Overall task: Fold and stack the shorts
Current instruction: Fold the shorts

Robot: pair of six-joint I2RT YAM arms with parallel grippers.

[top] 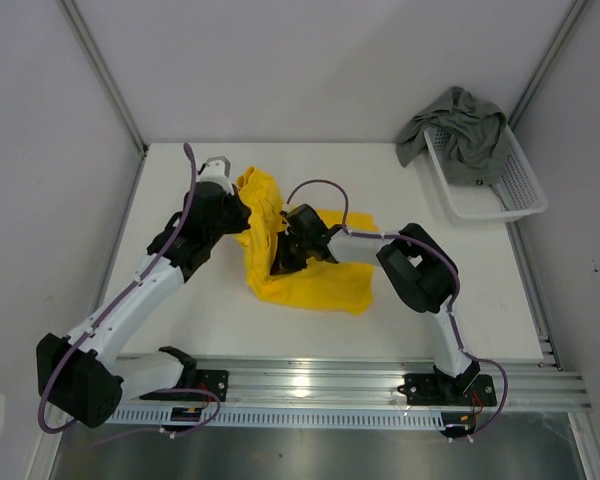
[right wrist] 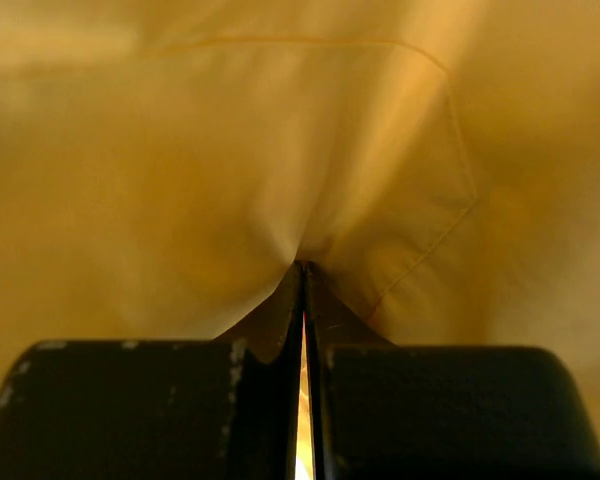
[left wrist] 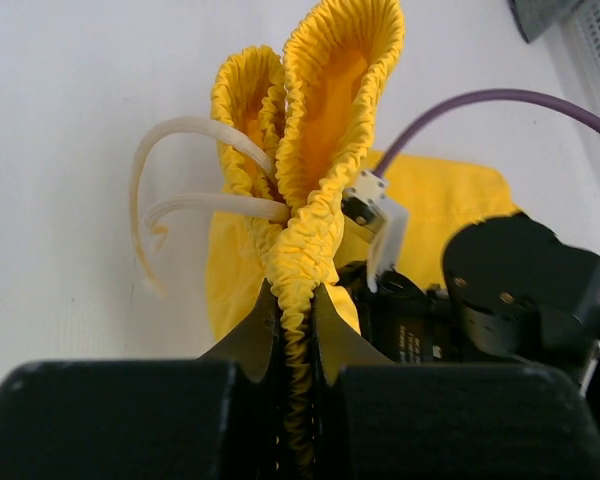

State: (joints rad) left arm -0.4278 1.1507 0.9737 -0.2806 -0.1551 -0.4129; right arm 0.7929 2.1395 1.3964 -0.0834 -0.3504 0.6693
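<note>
Pinching the yellow shorts point(top: 315, 282) with both claws. The left gripper point(left wrist: 298, 300) is clamped tight on the gathered elastic waistband point(left wrist: 325, 150), with the white drawstring point(left wrist: 180, 140) looping out at its 9 o'clock. The right gripper point(right wrist: 303, 268) is closed on a fold of yellow cloth, jaws nearly touching. Shorts sit bunched mid-table point(top: 480, 290), between the arms. The grey-green shorts point(top: 462, 128) are draped over the white basket point(top: 510, 195) at 2 o'clock, well apart from both arms.
</note>
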